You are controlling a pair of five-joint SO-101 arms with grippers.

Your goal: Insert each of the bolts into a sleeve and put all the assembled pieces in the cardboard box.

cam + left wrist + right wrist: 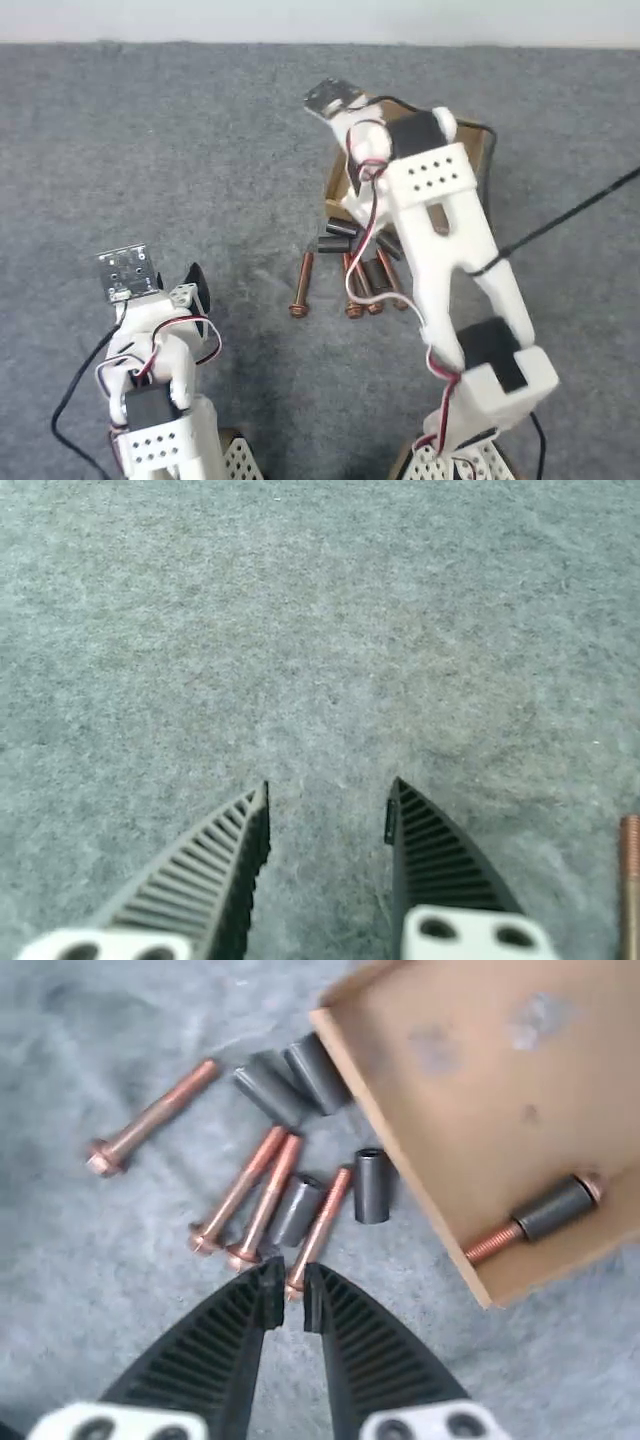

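Picking up the next bolt is the step in hand. The right gripper's [290, 1278] black ribbed fingers sit drawn together to a slit, empty, some way above a copper-coloured flanged bolt [320, 1220]. It lies on the grey felt bench [150, 150], near the open brown cardboard box [470, 1100], where one sleeved bolt [545, 1210] already rests. Next, I judge, it needs lifting and lining up with the dark grey cylindrical sleeve [370, 1185] just beside it. The bolt looks slim and long-shanked. The left gripper [330, 795] hovers over bare felt, fingers apart.
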